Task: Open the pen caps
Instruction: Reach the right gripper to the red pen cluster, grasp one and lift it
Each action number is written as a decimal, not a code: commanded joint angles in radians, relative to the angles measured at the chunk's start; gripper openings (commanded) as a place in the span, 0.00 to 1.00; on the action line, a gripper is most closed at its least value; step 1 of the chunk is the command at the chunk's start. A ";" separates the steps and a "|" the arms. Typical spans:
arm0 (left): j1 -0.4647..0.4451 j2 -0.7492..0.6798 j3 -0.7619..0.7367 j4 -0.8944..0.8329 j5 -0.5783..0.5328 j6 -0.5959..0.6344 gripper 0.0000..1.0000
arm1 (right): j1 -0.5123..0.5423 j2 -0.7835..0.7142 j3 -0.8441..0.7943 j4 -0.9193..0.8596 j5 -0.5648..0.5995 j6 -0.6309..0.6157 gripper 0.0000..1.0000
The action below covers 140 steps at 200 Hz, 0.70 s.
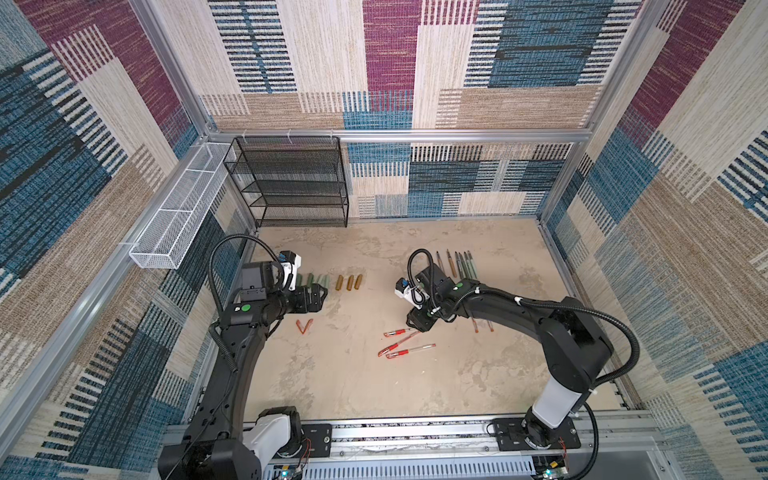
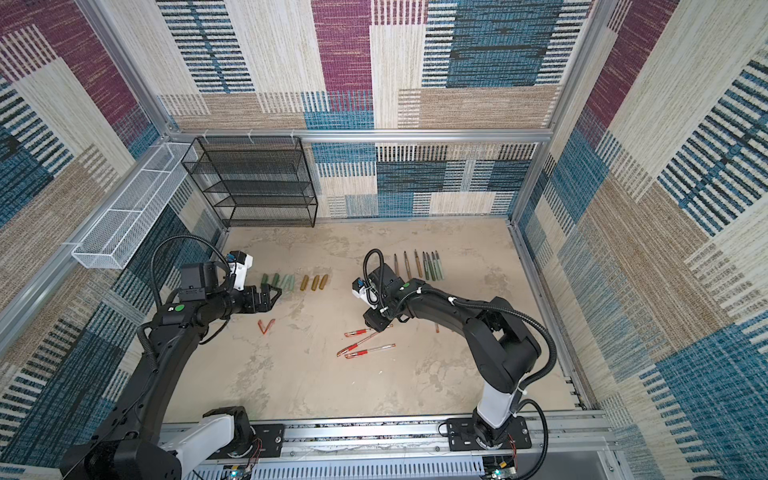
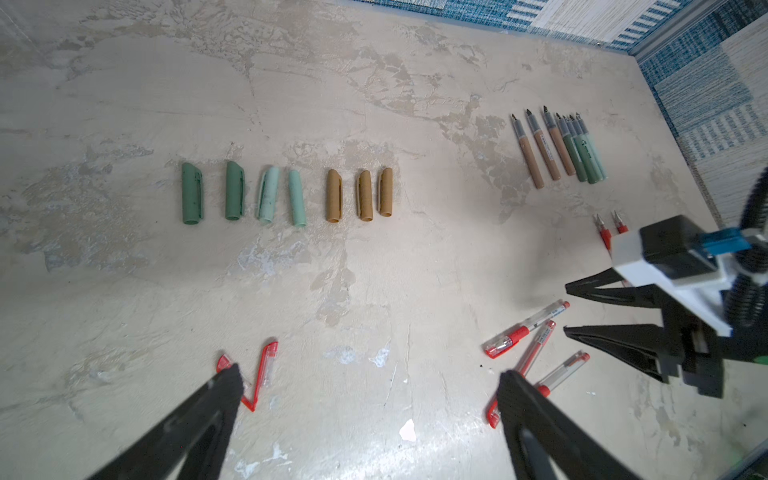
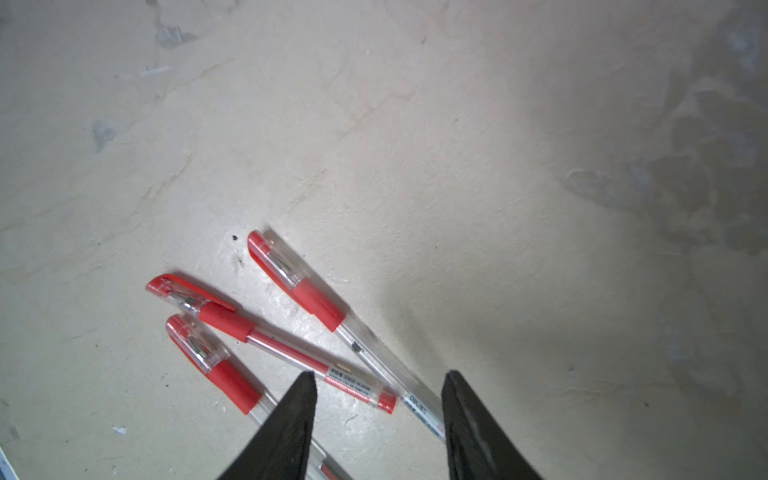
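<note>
Likely light, stiff and slick: the red pen (image 4: 320,303) offers its clear barrel between the right gripper (image 4: 378,376)'s parted fingers, with its cap (image 4: 274,262) beyond the tips. The left gripper (image 3: 370,372) gapes empty.

Tiny illegible print on the clear barrels of two red pens (image 4: 353,384); no readable text anywhere.
</note>
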 commanded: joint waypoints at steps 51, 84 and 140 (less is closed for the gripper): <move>0.003 0.005 0.014 0.002 0.010 -0.003 0.99 | 0.027 0.075 0.044 -0.046 -0.008 -0.069 0.49; 0.003 0.008 0.016 0.002 0.009 -0.003 0.99 | 0.028 0.094 0.048 -0.047 0.017 -0.072 0.47; 0.004 0.011 0.015 0.002 0.010 -0.002 0.99 | 0.027 0.132 0.064 -0.046 0.076 -0.081 0.43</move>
